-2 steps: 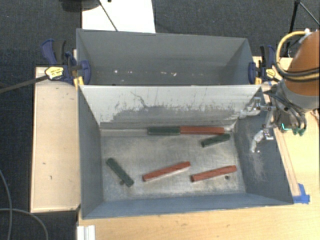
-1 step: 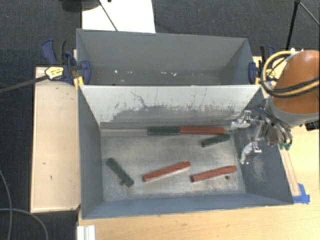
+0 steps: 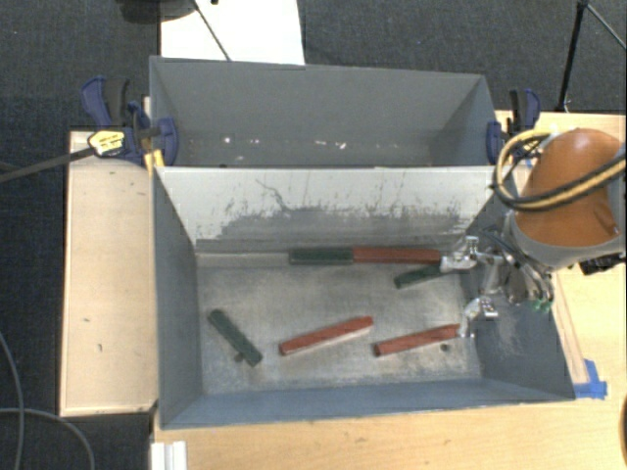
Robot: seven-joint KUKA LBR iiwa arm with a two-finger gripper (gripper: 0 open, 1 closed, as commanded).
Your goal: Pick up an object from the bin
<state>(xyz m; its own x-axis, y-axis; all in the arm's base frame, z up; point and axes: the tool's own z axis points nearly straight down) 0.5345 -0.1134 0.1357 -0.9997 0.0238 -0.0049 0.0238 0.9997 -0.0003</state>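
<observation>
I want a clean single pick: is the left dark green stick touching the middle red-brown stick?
Apart. The camera view shows bare bin floor between the left dark green stick and the middle red-brown stick.

Grey bin (image 3: 181, 292). Back wall: green bar (image 3: 319, 257) and red bar (image 3: 397, 255) end to end, short green bar (image 3: 415, 277) near. Front: left green bar (image 3: 234, 337), mid red bar (image 3: 325, 336), right red bar (image 3: 415, 341).

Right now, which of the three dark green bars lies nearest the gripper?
The short tilted dark green bar beside the gripper; the other two lie farther away.
</observation>
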